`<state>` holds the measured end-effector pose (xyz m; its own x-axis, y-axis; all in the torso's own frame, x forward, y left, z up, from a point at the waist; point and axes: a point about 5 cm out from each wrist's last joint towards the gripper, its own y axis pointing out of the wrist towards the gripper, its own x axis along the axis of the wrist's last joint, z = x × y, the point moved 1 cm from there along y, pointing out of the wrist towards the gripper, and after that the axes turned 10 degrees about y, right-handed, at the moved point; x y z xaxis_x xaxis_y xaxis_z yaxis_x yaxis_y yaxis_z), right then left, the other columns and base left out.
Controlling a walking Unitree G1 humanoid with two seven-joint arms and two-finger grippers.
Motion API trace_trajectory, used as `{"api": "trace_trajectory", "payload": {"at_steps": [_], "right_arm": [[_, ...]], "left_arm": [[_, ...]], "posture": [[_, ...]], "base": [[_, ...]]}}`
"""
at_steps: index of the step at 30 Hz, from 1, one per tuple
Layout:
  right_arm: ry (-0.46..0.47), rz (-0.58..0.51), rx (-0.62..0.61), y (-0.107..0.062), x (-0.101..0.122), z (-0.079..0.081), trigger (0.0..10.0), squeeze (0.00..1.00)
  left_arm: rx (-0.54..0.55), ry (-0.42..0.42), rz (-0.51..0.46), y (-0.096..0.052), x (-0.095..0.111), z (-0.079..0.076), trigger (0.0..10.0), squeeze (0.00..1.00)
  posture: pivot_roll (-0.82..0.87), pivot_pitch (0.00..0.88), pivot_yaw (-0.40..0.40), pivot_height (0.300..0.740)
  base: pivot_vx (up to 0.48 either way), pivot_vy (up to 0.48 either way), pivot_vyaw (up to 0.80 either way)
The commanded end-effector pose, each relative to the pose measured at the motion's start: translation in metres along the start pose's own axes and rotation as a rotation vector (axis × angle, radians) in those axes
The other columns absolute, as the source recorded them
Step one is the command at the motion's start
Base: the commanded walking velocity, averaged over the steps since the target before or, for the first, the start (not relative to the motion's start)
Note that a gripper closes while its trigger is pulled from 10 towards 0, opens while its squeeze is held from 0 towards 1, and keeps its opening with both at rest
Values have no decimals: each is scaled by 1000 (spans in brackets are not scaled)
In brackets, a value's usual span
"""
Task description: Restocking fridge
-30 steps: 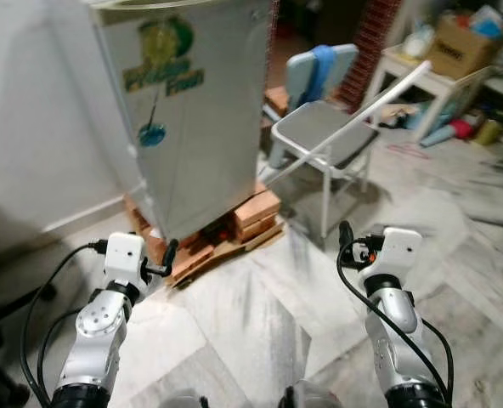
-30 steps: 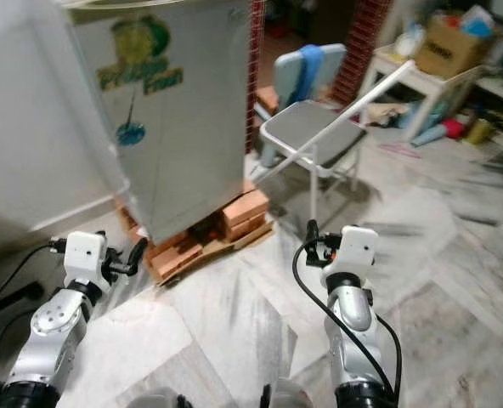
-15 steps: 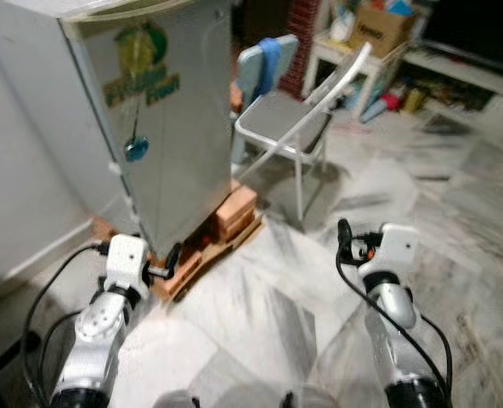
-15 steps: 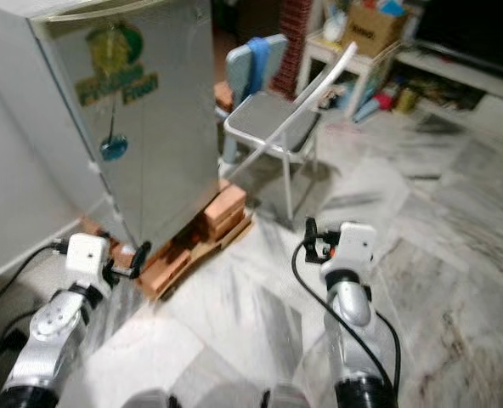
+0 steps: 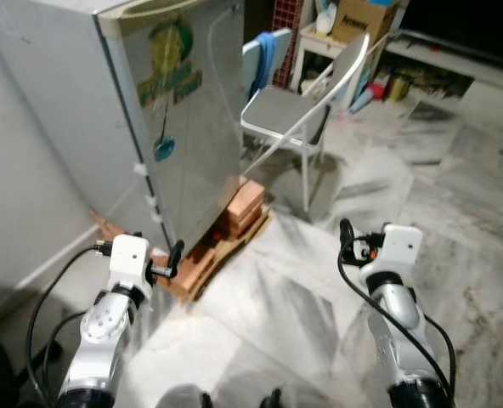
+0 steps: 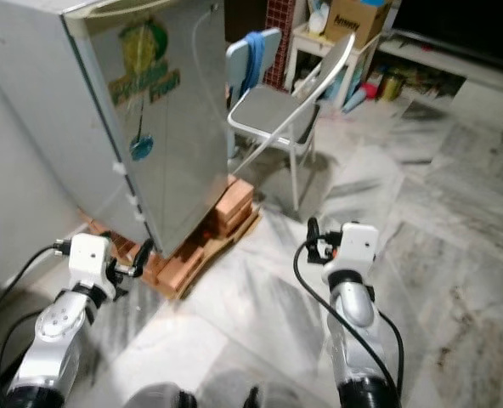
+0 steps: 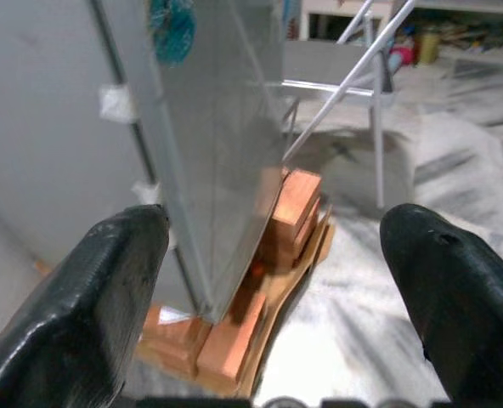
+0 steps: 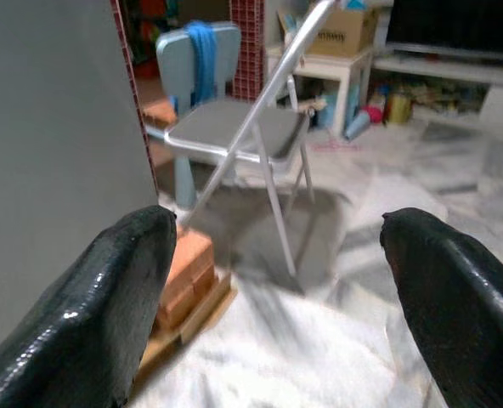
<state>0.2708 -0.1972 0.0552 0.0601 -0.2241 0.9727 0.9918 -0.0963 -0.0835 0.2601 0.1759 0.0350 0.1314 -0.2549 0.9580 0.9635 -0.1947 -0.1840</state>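
A closed grey fridge (image 6: 141, 127) stands on bricks (image 6: 222, 212) (folding chair (image 6: 277, 106) beside it).

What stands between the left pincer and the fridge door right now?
Nothing visible. The left pincer hangs open and empty just short of the closed fridge, with bare floor and the brick-and-board base under it. The folding chair stands off to the fridge's right. The right pincer is also open.

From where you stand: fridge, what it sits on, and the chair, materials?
Fridge: looks like painted sheet metal, grey, slight sheen.
Blocks under it: likely clay bricks, orange and matte, on what looks like flat board.
Chair: tubular metal frame, shiny; grey seat, padding or plastic unclear.
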Motion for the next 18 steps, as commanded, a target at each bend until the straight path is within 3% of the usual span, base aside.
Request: {"api": "trace_trajectory", "payload": {"at_steps": [1, 5, 9, 15, 18], "right_arm": [[1, 4, 2, -5, -1, -2, 10000, 0], [-29, 11, 6, -12, -4, -6, 10000, 0], [-47, 9, 24, -15, -6, -2, 10000, 0], [-41, 10, 25, -14, -6, 0, 10000, 0], [-44, 12, 30, -14, -6, 1, 10000, 0]], "left_arm": [[39, 25, 12, -10, -5, 10, 10000, 0], [59, 26, 24, -19, -10, 18, 10000, 0], [87, 32, 32, -25, -13, 24, 10000, 0], [60, 3, 17, -23, -12, 20, 10000, 0], [50, -8, 5, -22, -10, 15, 10000, 0]], "posture": [[52, 0, -35, 740], [52, 0, -33, 740], [49, 0, -27, 740], [48, 0, -25, 740], [46, 0, -26, 740]], "base": [[0, 465, 0], [0, 476, 0], [0, 0, 0], [0, 0, 0], [292, 0, 0]]}}
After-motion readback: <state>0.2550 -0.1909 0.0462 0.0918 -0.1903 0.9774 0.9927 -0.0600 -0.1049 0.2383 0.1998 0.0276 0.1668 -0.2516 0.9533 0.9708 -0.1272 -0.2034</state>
